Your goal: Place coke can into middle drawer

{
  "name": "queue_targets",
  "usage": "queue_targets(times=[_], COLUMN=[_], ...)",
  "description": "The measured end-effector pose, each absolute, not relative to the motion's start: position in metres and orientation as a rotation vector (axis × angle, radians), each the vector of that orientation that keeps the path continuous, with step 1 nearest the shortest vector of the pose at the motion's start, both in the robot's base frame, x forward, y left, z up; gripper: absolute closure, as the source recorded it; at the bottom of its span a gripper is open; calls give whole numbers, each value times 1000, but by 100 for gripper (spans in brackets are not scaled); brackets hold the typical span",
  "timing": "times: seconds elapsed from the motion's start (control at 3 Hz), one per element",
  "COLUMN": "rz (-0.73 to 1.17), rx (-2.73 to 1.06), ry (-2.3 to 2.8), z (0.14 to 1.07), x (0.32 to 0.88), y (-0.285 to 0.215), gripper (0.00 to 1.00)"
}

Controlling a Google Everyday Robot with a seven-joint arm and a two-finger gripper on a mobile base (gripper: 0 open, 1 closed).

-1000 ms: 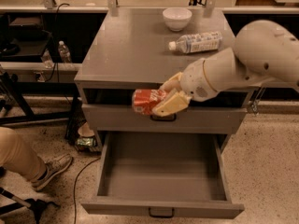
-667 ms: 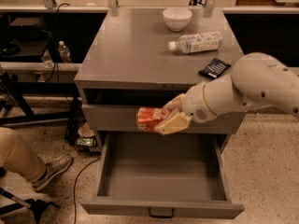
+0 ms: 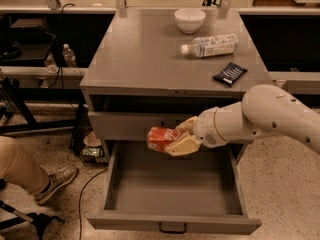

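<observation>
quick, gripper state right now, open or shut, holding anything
Gripper: shut on the coke can, above the open middle drawer.

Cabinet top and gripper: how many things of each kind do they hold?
Bowl: 1
Bottle: 1
Black packet: 1
Coke can: 1, held in the gripper above the open middle drawer
Total: 4

dim warm overhead light | dark recess (image 3: 150, 104) under tabletop (image 3: 145, 59) | jaws above middle drawer (image 3: 170, 196)
</observation>
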State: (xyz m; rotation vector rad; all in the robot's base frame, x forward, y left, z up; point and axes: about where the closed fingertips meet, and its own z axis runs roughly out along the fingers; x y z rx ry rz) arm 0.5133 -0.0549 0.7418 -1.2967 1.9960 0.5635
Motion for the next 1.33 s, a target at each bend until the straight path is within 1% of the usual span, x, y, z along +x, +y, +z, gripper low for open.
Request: queue_targets(times=[0.67, 1.0, 1.33], rz=[646, 677, 662], rx=[-1176, -1079, -1001], ry=[2077, 2134, 2179], z=[692, 649, 610], x=[513, 514, 518], y=[-67, -78, -91], gripper=[100, 100, 100])
